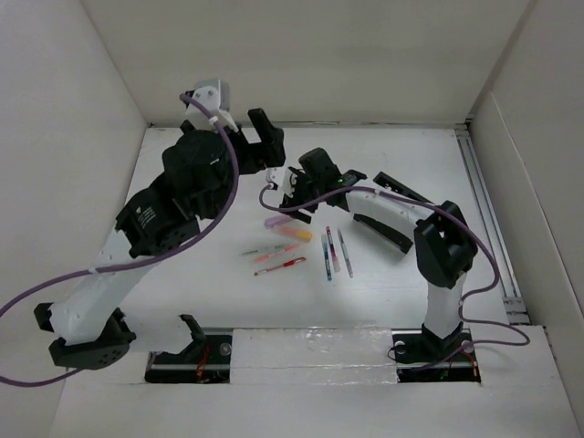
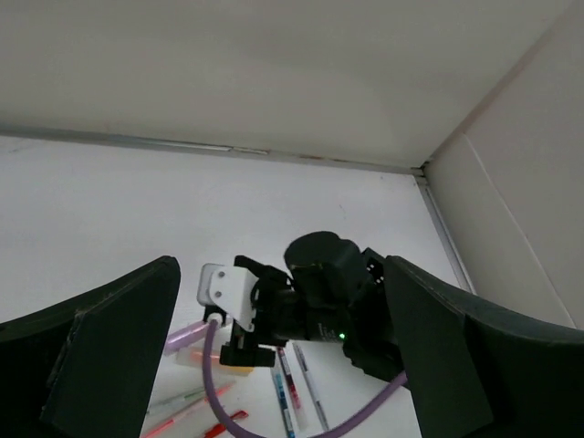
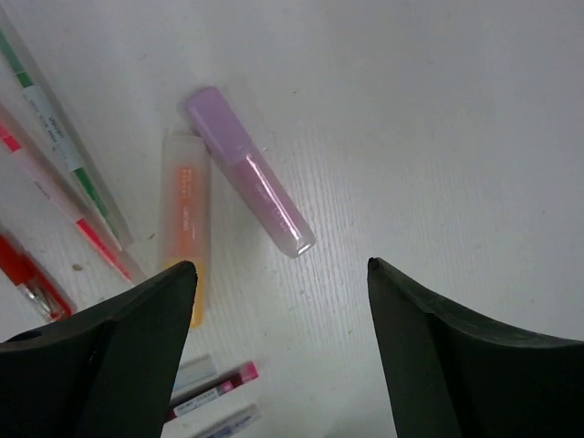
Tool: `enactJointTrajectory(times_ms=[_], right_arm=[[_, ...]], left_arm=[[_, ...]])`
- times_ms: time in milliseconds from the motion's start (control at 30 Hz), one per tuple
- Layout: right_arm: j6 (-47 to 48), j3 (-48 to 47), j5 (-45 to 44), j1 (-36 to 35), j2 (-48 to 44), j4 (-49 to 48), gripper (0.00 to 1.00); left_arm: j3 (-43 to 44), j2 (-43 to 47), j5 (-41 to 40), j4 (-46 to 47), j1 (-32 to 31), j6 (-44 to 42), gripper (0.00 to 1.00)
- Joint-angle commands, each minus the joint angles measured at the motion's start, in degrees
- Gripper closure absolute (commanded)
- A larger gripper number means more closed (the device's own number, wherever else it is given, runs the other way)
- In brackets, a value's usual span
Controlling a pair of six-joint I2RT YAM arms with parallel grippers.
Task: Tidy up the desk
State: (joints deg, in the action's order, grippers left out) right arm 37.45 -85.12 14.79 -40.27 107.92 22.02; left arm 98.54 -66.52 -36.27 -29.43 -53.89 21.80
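Note:
The white desk (image 1: pixel 401 283) holds a loose cluster of stationery at its middle. A purple highlighter (image 3: pixel 248 171) and an orange highlighter (image 3: pixel 185 219) lie side by side, also in the top view (image 1: pixel 276 222) (image 1: pixel 297 234). My right gripper (image 3: pixel 281 265) is open and empty, hovering just above the bare desk beside the purple highlighter's end; it also shows in the top view (image 1: pixel 285 194). My left gripper (image 2: pixel 278 265) is open and empty, raised toward the back of the desk (image 1: pixel 266 137), looking down on the right wrist (image 2: pixel 324 301).
Green (image 1: pixel 263 249), pink (image 1: pixel 276 257) and red (image 1: pixel 281 266) pens lie in front of the highlighters. Three thin pens (image 1: pixel 333 251) lie to the right. A long black object (image 1: pixel 383 233) lies under the right arm. White panels wall the desk, and a rail (image 1: pixel 484 219) runs along its right edge.

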Motion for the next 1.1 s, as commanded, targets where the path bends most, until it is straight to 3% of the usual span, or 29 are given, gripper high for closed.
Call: enactJointTrajectory(times_ms=[0,133,367,600,867,1067], right_arm=[[4.9,-7.2,0.2,-1.6,2.9,2.8,0.19],[6.2,-11.8,-3.8,-2.9,7.2,4.2,0.18],[9.2,-15.3,-4.9,-3.4,12.9,8.1,0.19],[8.8,-17.1,-3.3,-3.9,15.4,7.4,0.21],[7.0,-15.9,-6.6,-4.5,17.8,4.4,0.29],[6.4,-16.0,-5.4,-4.5,18.5,1.8,0.32]], left_arm=[[12.1,-4.7,0.8,-2.9,0.1,-4.1,0.09],[23.2,-13.7,5.9,-10.5,0.1,-3.4,0.07],[24.0,-17.2,14.8,-14.0,0.1,0.3,0.02],[10.7,-9.0,19.9,-7.1,0.1,4.1,0.01],[2.3,-2.7,21.9,-4.8,0.1,8.3,0.01],[1.3,-2.1,22.9,-4.1,0.1,9.0,0.01]])
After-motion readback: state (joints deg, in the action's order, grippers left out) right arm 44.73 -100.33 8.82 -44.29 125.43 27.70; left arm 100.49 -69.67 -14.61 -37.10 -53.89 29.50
